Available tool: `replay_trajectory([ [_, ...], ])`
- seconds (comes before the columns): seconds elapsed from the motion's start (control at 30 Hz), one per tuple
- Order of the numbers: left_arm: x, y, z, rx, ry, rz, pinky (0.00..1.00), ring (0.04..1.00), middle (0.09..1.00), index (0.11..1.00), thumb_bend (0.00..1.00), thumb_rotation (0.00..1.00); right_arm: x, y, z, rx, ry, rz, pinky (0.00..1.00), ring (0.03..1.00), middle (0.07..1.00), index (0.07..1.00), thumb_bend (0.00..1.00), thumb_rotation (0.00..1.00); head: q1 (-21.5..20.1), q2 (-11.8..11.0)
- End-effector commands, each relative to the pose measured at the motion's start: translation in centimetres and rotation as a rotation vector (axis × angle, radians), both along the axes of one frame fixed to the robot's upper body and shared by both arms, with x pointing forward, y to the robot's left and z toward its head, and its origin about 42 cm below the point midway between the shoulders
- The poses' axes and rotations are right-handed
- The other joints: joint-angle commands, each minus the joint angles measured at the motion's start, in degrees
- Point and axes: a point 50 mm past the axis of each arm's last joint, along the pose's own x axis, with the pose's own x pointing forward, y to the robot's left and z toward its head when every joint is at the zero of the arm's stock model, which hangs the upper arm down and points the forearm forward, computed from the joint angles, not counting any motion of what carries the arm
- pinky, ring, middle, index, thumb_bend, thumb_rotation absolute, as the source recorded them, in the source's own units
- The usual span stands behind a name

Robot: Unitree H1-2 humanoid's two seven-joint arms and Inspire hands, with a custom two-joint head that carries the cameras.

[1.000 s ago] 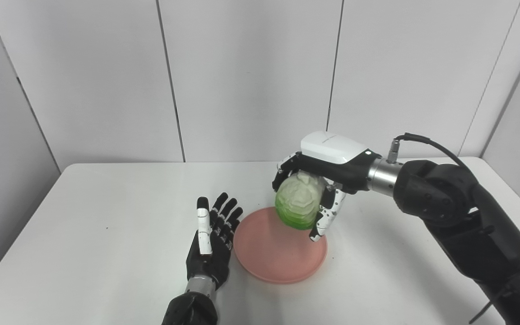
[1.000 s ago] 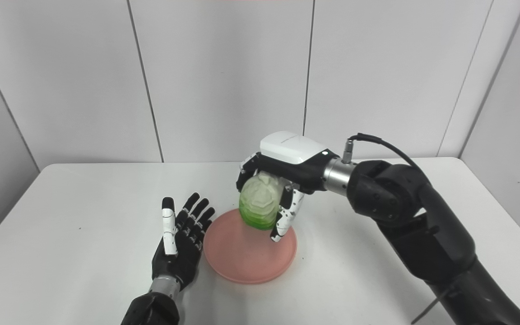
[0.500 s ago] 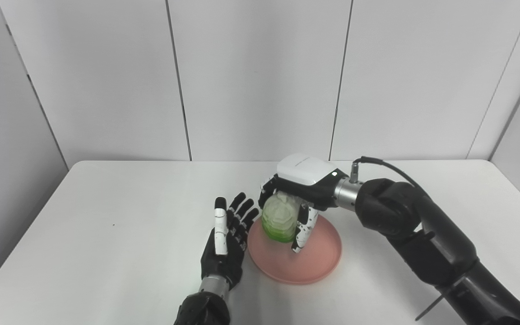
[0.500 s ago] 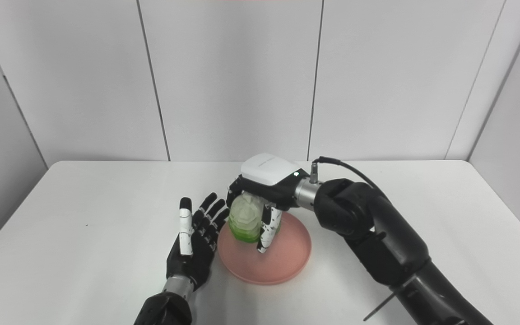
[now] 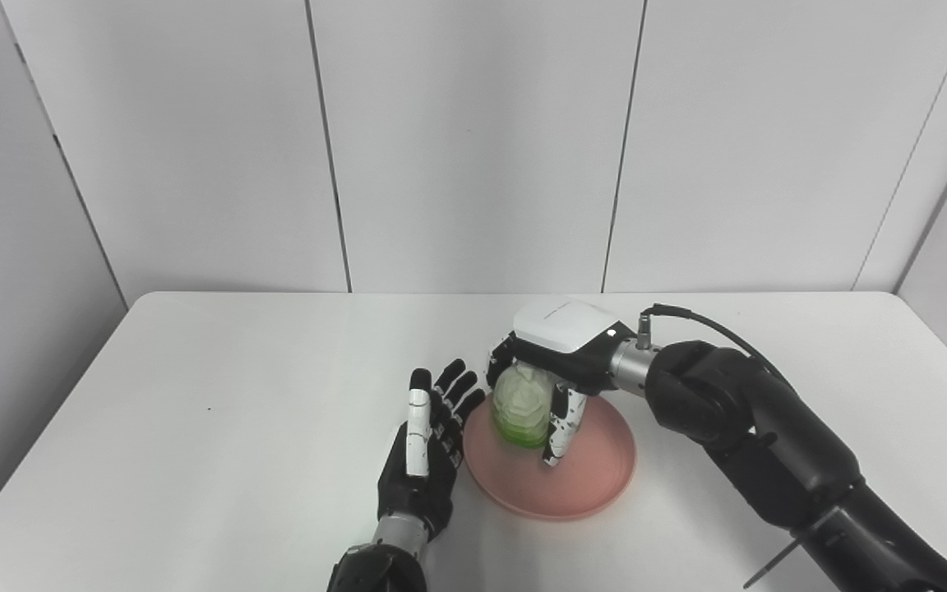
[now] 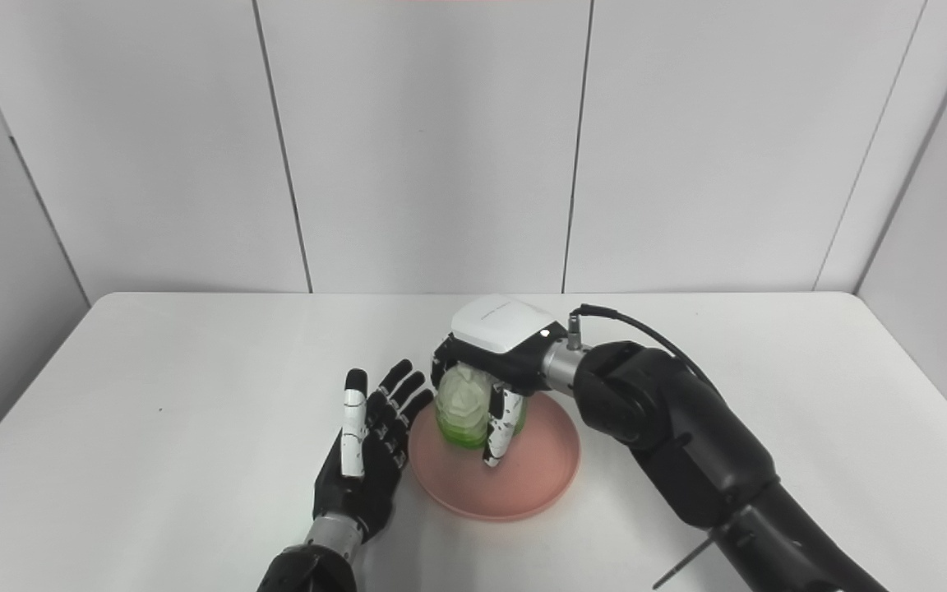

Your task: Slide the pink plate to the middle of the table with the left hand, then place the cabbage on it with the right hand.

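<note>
Left eye view: my right hand (image 5: 552, 386) wraps the cabbage (image 5: 520, 404) from above, low over the pink plate (image 5: 597, 481) at frame centre, apparently touching its left part. My left hand (image 5: 424, 448) lies spread just left of the rim, holding nothing.

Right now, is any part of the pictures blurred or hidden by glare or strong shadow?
Left eye view: sharp, even light, faint shadow under the pink plate. Right eye view: sharp too; the cabbage in the right hand shows clearly, no glare.
</note>
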Motion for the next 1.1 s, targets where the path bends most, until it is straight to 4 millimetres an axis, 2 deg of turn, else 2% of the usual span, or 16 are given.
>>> replay_trajectory([
  [0.0,-1.6,-1.8,-2.1,-0.026,0.125,0.000,0.97,0.902,0.900,0.867,0.80,0.89,0.6,0.1,2.1,0.055,-0.072,-0.017,0.33,0.403,0.484,0.538,0.52,0.00,-0.02,0.31],
  [0.13,-1.7,-1.7,-1.8,-0.027,0.129,0.008,0.97,0.909,0.913,0.870,0.81,0.90,0.6,0.3,2.0,0.013,-0.078,-0.027,0.36,0.420,0.499,0.523,0.52,0.00,-0.54,1.32],
  [0.27,-1.7,-1.3,-1.6,-0.029,0.132,0.031,0.97,0.907,0.903,0.864,0.80,0.89,0.3,0.2,1.9,-0.014,-0.064,-0.042,0.40,0.470,0.474,0.517,0.53,0.01,-0.70,2.01],
  [0.3,-1.7,-1.2,-1.5,-0.030,0.132,0.033,0.97,0.908,0.899,0.862,0.81,0.89,0.2,0.2,1.9,-0.016,-0.056,-0.045,0.42,0.490,0.531,0.504,0.52,0.10,-0.70,2.01],
  [0.33,-1.7,-1.2,-1.4,-0.034,0.132,0.036,0.97,0.910,0.898,0.857,0.81,0.88,0.1,0.1,1.9,-0.021,-0.048,-0.043,0.43,0.505,0.564,0.553,0.73,0.27,-0.68,2.37],
  [0.37,-1.6,-1.1,-1.2,-0.037,0.132,0.037,0.97,0.910,0.897,0.856,0.81,0.88,0.0,-0.1,1.8,-0.028,-0.043,-0.039,0.43,0.507,0.568,0.564,0.77,0.30,-0.68,2.37],
  [0.43,-1.6,-1.1,-1.1,-0.041,0.132,0.038,0.98,0.909,0.895,0.843,0.81,0.88,-0.1,-0.3,1.5,-0.043,-0.036,-0.027,0.45,0.525,0.595,0.612,0.94,0.45,-0.68,2.37],
  [0.47,-1.5,-1.1,-0.9,-0.042,0.129,0.036,0.98,0.908,0.895,0.841,0.81,0.88,-0.3,-0.5,1.3,-0.057,-0.024,-0.023,0.45,0.528,0.599,0.619,0.97,0.47,-0.42,2.95],
  [0.57,-1.5,-1.0,-0.6,-0.035,0.126,0.030,0.98,0.914,0.907,0.851,0.81,0.90,-0.6,-1.1,0.8,-0.102,0.012,-0.029,0.54,0.643,0.696,0.688,1.00,0.60,-0.34,3.24],
  [0.6,-1.5,-1.0,-0.5,-0.030,0.126,0.029,0.98,0.912,0.909,0.851,0.80,0.90,-0.7,-1.2,0.7,-0.109,0.023,-0.034,0.59,0.686,0.730,0.706,1.00,0.61,-0.37,3.34],
  [0.77,-1.4,-0.8,-0.6,-0.021,0.139,0.026,0.96,0.903,0.905,0.841,0.81,0.89,-0.9,-2.0,0.3,-0.125,0.069,-0.038,0.69,0.778,0.795,0.744,1.00,0.64,-0.54,3.27],
  [1.07,-1.3,-0.4,-0.2,-0.009,0.127,0.020,0.95,0.908,0.908,0.820,0.81,0.90,-1.5,-2.8,1.7,-0.075,0.083,-0.035,0.69,0.780,0.794,0.751,1.00,0.64,-0.59,3.11],
])
